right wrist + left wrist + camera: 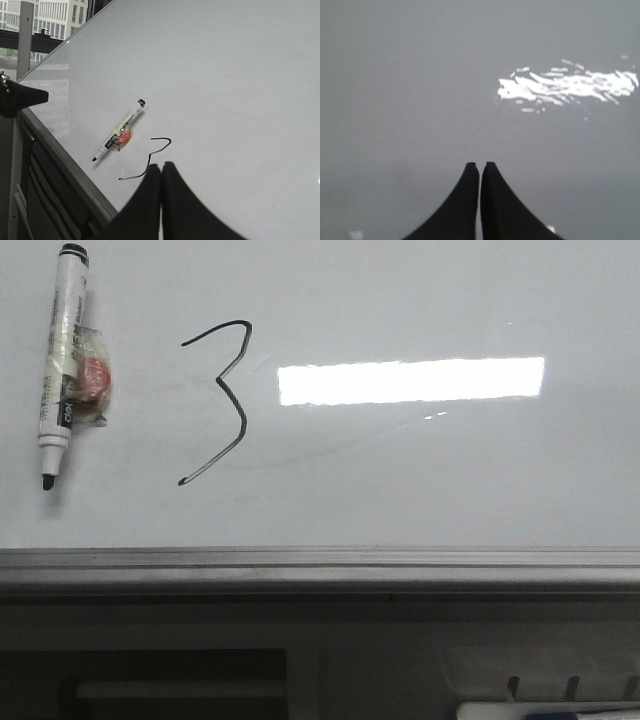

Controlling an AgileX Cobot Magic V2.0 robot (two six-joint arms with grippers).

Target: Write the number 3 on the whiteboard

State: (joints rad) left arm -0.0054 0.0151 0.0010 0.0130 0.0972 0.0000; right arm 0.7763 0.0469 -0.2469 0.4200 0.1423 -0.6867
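A thin black angular number 3 (225, 400) is drawn on the whiteboard (420, 480), left of a bright light reflection. A white marker (60, 365) with its black tip uncapped lies flat on the board to the left of the 3, with a red-and-clear wrapper taped to it. In the right wrist view the 3 (150, 157) shows just above my right gripper (161, 167), which is shut and empty; the marker (120, 131) lies beyond. My left gripper (480, 166) is shut and empty over bare board. Neither gripper shows in the front view.
A grey metal edge rail (320, 565) runs along the board's near edge, with dark framing below it. The rail also shows in the right wrist view (65, 165). A dark arm part (20, 97) juts in at the far left there.
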